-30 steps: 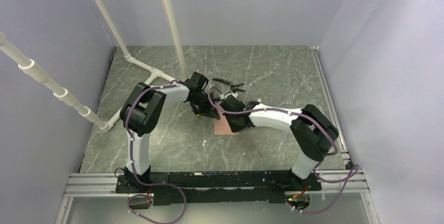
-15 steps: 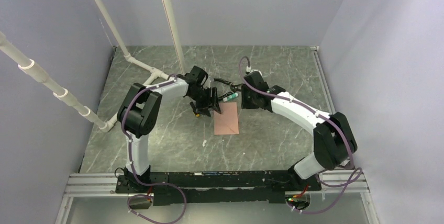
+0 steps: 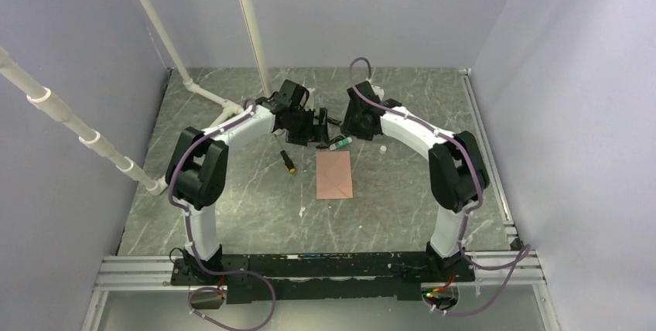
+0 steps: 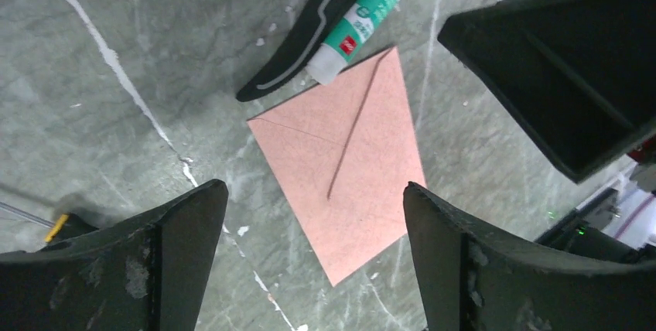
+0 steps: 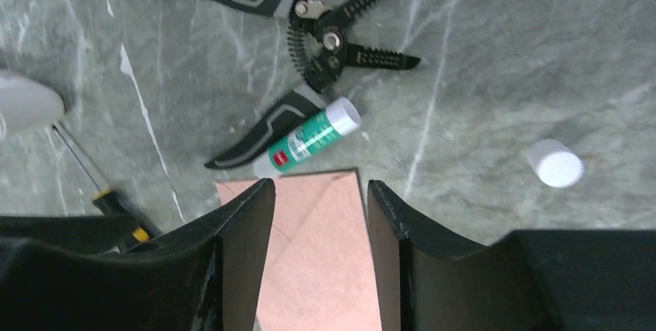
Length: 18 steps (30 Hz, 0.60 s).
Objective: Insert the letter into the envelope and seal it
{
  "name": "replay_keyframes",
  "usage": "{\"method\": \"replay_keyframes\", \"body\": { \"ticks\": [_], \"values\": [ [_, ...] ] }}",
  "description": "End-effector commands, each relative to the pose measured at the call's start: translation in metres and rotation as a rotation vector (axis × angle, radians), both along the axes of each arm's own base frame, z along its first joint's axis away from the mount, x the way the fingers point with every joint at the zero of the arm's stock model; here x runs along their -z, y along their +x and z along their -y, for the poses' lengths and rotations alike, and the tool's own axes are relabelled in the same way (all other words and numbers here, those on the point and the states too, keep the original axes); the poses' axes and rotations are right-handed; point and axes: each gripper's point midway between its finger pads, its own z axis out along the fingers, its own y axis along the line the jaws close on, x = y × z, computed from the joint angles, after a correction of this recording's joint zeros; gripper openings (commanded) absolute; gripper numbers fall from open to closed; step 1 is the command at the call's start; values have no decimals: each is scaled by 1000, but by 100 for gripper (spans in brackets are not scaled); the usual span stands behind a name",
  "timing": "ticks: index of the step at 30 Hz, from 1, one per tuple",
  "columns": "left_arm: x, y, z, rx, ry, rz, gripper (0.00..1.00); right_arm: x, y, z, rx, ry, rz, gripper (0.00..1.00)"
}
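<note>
The pinkish envelope lies flat on the marble table with its triangular flap folded down over the body. The letter is hidden. My left gripper hovers above the envelope's far left corner, its jaws wide apart and empty. My right gripper hangs above the envelope's far edge. Its jaws are partly apart with nothing between them, and the envelope shows through the gap on the table below. Neither gripper touches the paper.
A green-and-white glue stick lies against the envelope's far edge, next to black pliers. A white cap sits to the right and a yellow-tipped screwdriver to the left. White pipes stand at the back left.
Both grippers have lifted off the envelope and drawn back toward the far side, opening as they went. The right arm has swung off the envelope, which now lies uncovered.
</note>
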Motion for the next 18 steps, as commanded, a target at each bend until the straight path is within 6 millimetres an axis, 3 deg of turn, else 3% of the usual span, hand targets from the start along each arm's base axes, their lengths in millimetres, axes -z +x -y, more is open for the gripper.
{"method": "replay_keyframes", "body": {
  "ticks": [1, 9, 18],
  "values": [
    [-10, 10, -9, -24, 45, 90, 91, 7, 14, -4, 124, 8, -48, 52],
    [-23, 4, -18, -37, 40, 145, 88, 31, 19, -4, 190, -23, -108, 47],
    [-16, -8, -20, -27, 31, 116, 85, 46, 21, -4, 200, -49, -119, 45]
  ]
}}
